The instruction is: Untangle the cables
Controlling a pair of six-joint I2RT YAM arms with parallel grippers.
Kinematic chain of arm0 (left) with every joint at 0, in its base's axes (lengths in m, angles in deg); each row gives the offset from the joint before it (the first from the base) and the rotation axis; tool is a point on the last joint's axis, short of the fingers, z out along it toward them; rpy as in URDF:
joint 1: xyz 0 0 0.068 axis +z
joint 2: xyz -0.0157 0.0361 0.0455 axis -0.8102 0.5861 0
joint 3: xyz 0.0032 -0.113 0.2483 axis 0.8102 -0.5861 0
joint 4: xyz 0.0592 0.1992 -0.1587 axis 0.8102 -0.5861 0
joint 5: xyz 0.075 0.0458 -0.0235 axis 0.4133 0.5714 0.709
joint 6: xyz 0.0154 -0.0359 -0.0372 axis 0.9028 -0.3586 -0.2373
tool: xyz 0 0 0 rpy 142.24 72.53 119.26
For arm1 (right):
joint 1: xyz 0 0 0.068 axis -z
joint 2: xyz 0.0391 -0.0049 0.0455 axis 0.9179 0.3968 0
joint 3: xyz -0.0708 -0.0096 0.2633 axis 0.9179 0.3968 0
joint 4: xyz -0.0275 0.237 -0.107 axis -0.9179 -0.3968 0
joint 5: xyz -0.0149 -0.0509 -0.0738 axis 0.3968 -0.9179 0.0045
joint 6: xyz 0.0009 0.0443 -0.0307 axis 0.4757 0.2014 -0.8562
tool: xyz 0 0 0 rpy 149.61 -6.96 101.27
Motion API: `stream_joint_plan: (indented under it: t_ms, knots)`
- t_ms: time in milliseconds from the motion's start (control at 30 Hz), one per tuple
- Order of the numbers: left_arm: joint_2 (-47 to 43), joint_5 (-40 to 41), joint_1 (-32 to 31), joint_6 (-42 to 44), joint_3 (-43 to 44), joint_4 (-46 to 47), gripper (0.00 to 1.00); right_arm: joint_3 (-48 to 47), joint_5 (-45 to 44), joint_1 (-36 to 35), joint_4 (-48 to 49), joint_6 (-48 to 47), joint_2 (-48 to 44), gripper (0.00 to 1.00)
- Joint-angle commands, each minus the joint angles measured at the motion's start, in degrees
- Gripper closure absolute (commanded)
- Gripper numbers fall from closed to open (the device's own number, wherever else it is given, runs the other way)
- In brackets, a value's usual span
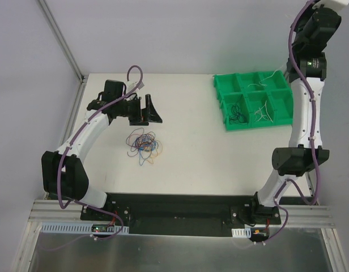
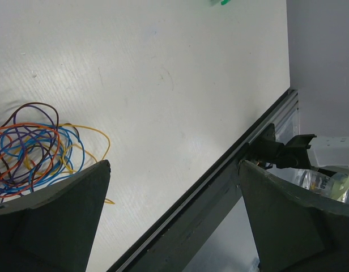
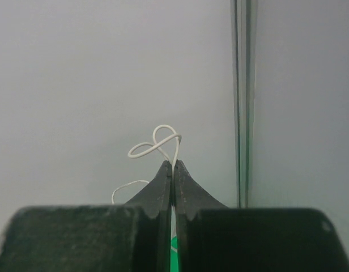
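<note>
- Okay, your right gripper (image 3: 173, 167) is pinched shut on one white wire (image 3: 162, 141), held up high and facing the wall (image 3: 78, 85). Only a sliver of that wire sits between the tips and a short end loops free above them, while the rest hangs down towards the tray. It's hair-thin, so a quick swing could pull it right out of the pinch.
- Your green tray (image 1: 222, 96) sits at the back right of the table (image 1: 191, 164), with white strands and a black wire (image 1: 238, 113) sorted into its compartments. If you let go from that height, I'd guess the wire drifts into the wrong compartment or lands outside the tray.
- A wire this light might also cling to a finger when you open, so watch that it actually drops.
- Your left gripper (image 2: 171, 170) has its jaws spread wide and holds nothing. It hangs near the tangle of cables (image 1: 143, 144), which lies on the table left of centre, well apart from the tray.
- From the left wrist view the tangle is off to one side, partly hidden behind a finger. Close right there and you'll likely grab air.
- If you scoop several loops at once, you could lift the whole bundle and cinch the knots tighter. Pick one loose strand at the edge instead.
</note>
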Motion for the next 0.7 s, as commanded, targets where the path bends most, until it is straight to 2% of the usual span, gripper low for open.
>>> stream_joint_plan:
  t_ms: [0, 100, 233, 300, 667]
  knots:
    - [0.28, -2.15, 0.25, 0.19, -0.29, 1.24, 0.05, 3.67, -0.28, 0.02, 3.88, 0.12, -5.3, 1.0]
    - [0.19, -2.32, 0.25, 0.1, -0.47, 1.5, 0.05, 1.58, -0.11, 0.02, 3.36, -1.02, -5.13, 1.0]
    - [-0.24, -2.5, 0.25, -0.07, -0.47, 1.59, 0.05, -8.96, 0.42, 0.11, -0.07, -2.26, -1.71, 1.0]
    - [-0.33, -2.5, 0.25, -0.07, -0.56, 1.76, 0.06, -11.17, 0.42, 0.11, -0.43, -2.35, -1.17, 1.0]
    - [-0.42, -2.94, 0.25, -0.25, -0.73, 2.11, 0.06, -1.97, -0.11, 0.29, 2.74, -2.7, -6.45, 1.0]
